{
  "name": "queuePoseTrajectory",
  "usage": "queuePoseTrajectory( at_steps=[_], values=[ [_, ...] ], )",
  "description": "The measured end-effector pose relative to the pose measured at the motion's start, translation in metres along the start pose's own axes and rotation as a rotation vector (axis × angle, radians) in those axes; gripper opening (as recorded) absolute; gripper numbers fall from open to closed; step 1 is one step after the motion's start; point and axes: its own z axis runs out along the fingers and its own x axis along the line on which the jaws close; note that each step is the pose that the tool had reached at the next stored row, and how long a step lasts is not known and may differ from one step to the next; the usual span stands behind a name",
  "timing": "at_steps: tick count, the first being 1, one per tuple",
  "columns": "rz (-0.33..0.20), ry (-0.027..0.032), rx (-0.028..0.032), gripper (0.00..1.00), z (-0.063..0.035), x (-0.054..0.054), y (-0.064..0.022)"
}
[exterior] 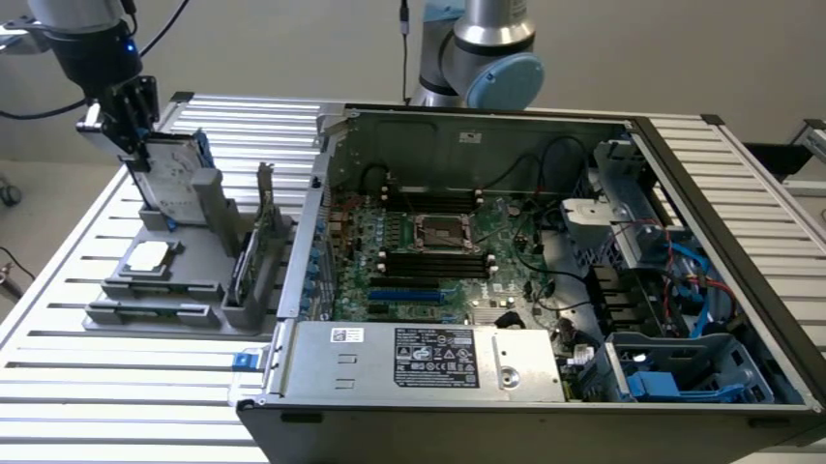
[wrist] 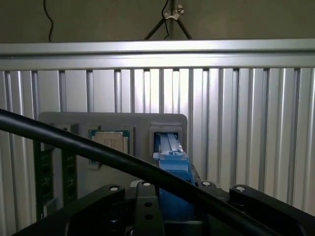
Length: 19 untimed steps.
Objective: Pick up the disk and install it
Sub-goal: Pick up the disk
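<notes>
Fingers [exterior: 130, 135], upper left of exterior view, pinching top of one disk [exterior: 181, 179]; disk tilted over one grey holder [exterior: 193, 259]. One chip [exterior: 149, 254] on holder.

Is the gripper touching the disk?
Touching. In the exterior view the gripper clamps the disk at its top end; the wrist view shows the blue carrier between the jaws.

An open computer case [exterior: 478, 135] is sitting on the slatted tabletop [exterior: 77, 387]; at its nine o'clock, a grey holder [exterior: 193, 263] is carrying a silver chip [exterior: 146, 255] and an upright green card [exterior: 258, 242].
</notes>
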Motion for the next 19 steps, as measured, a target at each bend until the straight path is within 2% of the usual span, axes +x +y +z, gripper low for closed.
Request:
queuePoseTrajectory(
  at_steps=[19],
  values=[
    [0.0,0.0016,0.0002,0.32,-0.0693,0.003,0.0017]
  ],
)
